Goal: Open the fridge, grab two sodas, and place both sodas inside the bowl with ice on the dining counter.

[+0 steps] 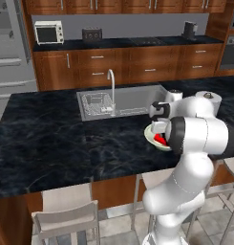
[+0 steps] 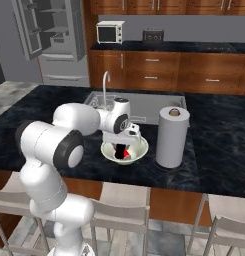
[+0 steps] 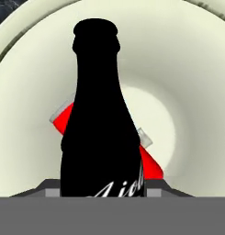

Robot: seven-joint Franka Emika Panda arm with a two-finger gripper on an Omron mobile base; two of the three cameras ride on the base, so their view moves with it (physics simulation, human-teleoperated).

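Observation:
My gripper (image 2: 123, 145) hangs over the pale cream-green bowl (image 2: 140, 152) on the black dining counter (image 2: 219, 130). It is shut on a black soda bottle (image 3: 98, 128). The bottle's neck points sideways over the bowl (image 3: 192, 92). Behind the bottle, a red soda (image 3: 152, 166) lies on the bowl's floor, and the same red soda (image 2: 127, 158) shows below the hand. In the left base view my own arm covers most of the bowl (image 1: 151, 136). Far across the room, the grey fridge (image 2: 59, 30) stands with a door open.
A white paper-towel roll (image 2: 172, 135) stands just right of the bowl. Behind the bowl lies the steel sink (image 1: 128, 98) with its arched tap (image 1: 111, 86). Stools (image 1: 66, 215) line the counter's near edge. A microwave (image 1: 48, 32) and toaster (image 1: 92, 33) sit on the wall counter.

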